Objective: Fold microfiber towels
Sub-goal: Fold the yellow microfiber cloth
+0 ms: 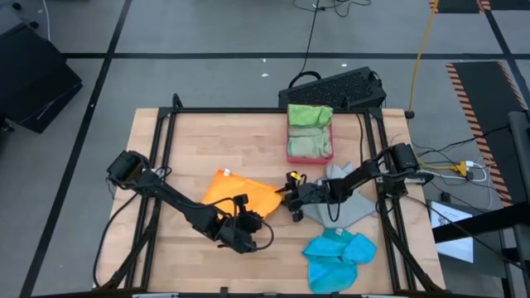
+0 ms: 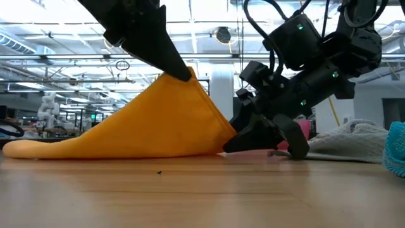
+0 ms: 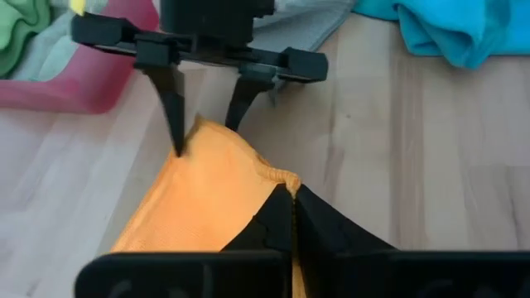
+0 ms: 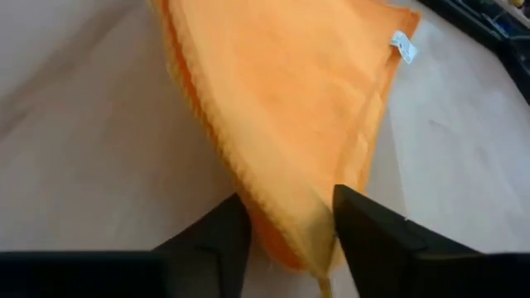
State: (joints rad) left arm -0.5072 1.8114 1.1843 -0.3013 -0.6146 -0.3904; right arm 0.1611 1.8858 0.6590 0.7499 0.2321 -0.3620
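Observation:
An orange towel [image 1: 240, 192] lies mid-table, one corner raised into a tent [image 2: 158, 120]. My left gripper [image 1: 248, 217] is shut on that raised corner and shows at the peak in the low view [image 2: 183, 75]. My right gripper [image 1: 291, 199] is open, low at the table by the towel's right corner [image 2: 228, 144]. Its fingers [image 4: 224, 236] stand on either side of that corner [image 4: 298, 223]. I cannot tell whether they touch it. The left wrist view also shows the right gripper [image 3: 203, 136] astride the corner. My left gripper pinches the orange towel's hemmed corner [image 3: 281, 178] between its two shut fingers. The fingers slant down from the table's left side. The corner is lifted clear and the cloth drapes down from it, its far-left part [image 2: 38, 149] resting on the table. One layer or several, I cannot tell.
A pink-red tray [image 1: 291, 153] at the back holds a bright green towel [image 1: 310, 116] and a sage one [image 1: 308, 142]. A grey towel [image 1: 344, 207] lies under the right arm. A blue towel [image 1: 338, 257] lies crumpled at the near right. A black case [image 1: 335, 87] sits beyond the far edge.

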